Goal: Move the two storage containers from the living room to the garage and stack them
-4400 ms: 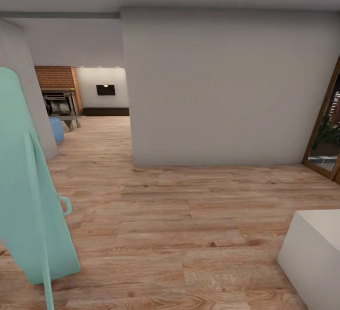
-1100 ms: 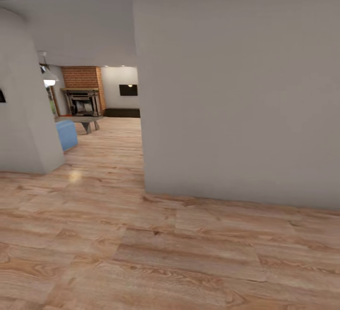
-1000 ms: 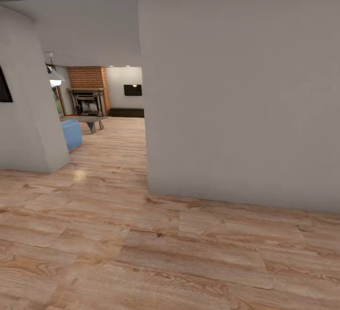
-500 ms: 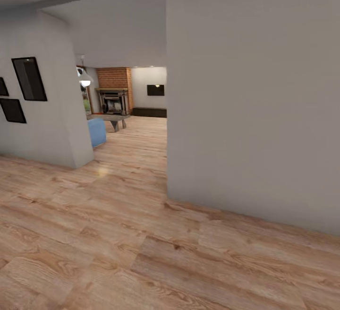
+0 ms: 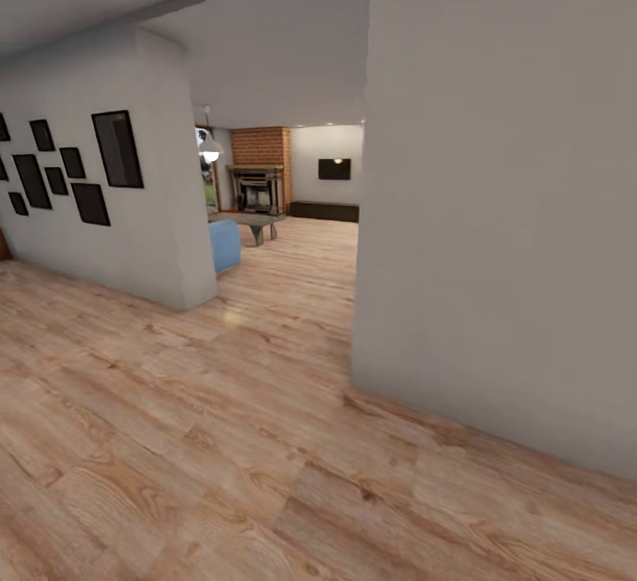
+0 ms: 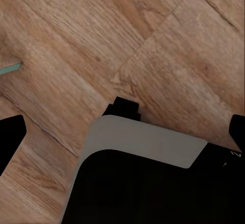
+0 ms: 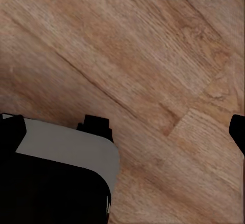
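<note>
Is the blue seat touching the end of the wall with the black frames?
Cannot tell. In the head view the blue seat sits partly behind the corner of the framed wall, which hides whether they meet or a gap lies between.

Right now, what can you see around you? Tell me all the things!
Floor: one, light wood planks, underfoot everywhere.
Walls: pale grey, one close on the right, one on the left.
Picture frames: several, black, on the left wall.
Fireplace: one, red brick with dark surround, far room.
TV: one, black, far wall.
Low bench: one, dark, under the TV.
Blue seat: one, behind the left wall's corner.
Hanging lamp: one, white, lit.
Left hand: black fingertips wide apart, over the floor.
Right hand: same.
</note>
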You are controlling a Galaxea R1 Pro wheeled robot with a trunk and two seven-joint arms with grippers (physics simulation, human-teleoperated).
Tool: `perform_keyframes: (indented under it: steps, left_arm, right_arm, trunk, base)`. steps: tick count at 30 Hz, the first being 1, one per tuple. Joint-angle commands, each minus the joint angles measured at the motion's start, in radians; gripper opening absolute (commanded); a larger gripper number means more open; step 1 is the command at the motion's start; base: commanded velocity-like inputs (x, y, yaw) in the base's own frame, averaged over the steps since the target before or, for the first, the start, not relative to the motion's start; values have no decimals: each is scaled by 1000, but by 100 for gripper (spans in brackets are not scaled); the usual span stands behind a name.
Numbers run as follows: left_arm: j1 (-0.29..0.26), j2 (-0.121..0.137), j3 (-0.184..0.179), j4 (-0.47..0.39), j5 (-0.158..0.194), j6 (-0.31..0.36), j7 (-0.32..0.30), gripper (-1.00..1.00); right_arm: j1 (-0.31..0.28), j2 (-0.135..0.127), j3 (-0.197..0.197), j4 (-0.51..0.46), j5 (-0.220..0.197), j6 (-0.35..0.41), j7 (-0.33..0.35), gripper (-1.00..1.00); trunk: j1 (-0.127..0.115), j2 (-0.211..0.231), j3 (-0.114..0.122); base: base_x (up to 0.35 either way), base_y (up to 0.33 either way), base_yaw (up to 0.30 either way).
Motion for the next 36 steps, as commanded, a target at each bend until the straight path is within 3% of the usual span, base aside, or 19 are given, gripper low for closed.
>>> perform_keyframes:
  steps: [1, 36]
  left_arm:
    - [-1, 0, -5, 1, 7, -2, 3, 100]
    - [-1, 0, -6, 1, 7, -1, 3, 100]
  right_arm:
    - [-1, 0, 7, 3, -3, -6, -2, 100]
    - [-1, -1, 3, 3, -11, -4, 4, 100]
  trunk:
    - [1, -1, -1]
    - [1, -1, -2]
  base:
    - [326, 0, 298]
    - [326, 0, 286]
